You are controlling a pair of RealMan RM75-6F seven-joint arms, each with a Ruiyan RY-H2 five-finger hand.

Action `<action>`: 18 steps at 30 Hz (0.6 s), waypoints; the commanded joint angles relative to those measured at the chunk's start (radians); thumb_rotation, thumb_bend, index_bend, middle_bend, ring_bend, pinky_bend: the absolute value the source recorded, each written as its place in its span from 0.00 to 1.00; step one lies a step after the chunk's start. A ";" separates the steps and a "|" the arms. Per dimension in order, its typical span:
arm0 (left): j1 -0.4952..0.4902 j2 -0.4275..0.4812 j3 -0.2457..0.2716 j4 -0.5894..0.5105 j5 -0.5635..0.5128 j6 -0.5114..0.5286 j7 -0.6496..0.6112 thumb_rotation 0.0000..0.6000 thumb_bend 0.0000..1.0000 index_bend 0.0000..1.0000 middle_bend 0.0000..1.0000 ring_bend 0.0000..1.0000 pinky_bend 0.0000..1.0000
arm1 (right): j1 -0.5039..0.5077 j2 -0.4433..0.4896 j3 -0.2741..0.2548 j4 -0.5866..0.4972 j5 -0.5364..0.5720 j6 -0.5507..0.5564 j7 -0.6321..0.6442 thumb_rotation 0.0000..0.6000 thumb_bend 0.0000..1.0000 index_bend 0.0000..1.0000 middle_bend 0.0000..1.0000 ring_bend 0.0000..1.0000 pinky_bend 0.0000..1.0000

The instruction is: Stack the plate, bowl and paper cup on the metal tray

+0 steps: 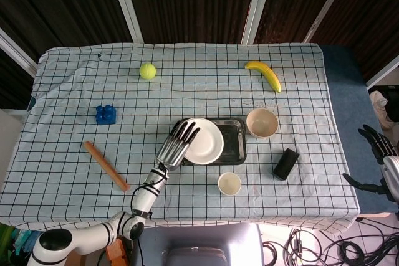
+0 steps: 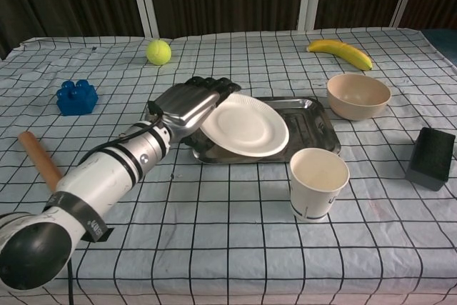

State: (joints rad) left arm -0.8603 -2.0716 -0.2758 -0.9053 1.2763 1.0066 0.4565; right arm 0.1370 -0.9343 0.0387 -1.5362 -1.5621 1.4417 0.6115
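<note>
A white paper plate (image 1: 204,141) (image 2: 246,126) stands tilted over the left part of the metal tray (image 1: 235,147) (image 2: 315,128), its left rim raised. My left hand (image 1: 177,147) (image 2: 186,105) grips that raised rim, fingers behind the plate. A beige bowl (image 1: 262,123) (image 2: 358,96) sits on the cloth just right of the tray. The paper cup (image 1: 229,183) (image 2: 318,182) stands upright in front of the tray. My right hand (image 1: 376,144) hangs off the table's right edge with its fingers apart, holding nothing; the chest view does not show it.
A black box (image 1: 285,163) (image 2: 430,157) lies right of the cup. A banana (image 1: 264,74) (image 2: 341,51) and a tennis ball (image 1: 147,71) (image 2: 158,52) lie at the back. A blue block (image 1: 106,114) (image 2: 76,97) and a wooden stick (image 1: 106,166) (image 2: 39,162) are on the left.
</note>
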 commanded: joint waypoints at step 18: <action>0.041 0.012 0.030 -0.033 -0.049 0.137 0.431 1.00 0.33 0.00 0.00 0.00 0.00 | -0.002 0.005 -0.006 0.003 -0.021 0.003 0.014 1.00 0.12 0.00 0.00 0.00 0.00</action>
State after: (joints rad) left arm -0.8326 -2.0719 -0.2502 -0.9127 1.2505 1.1421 0.8299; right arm 0.1351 -0.9291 0.0328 -1.5334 -1.5829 1.4451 0.6259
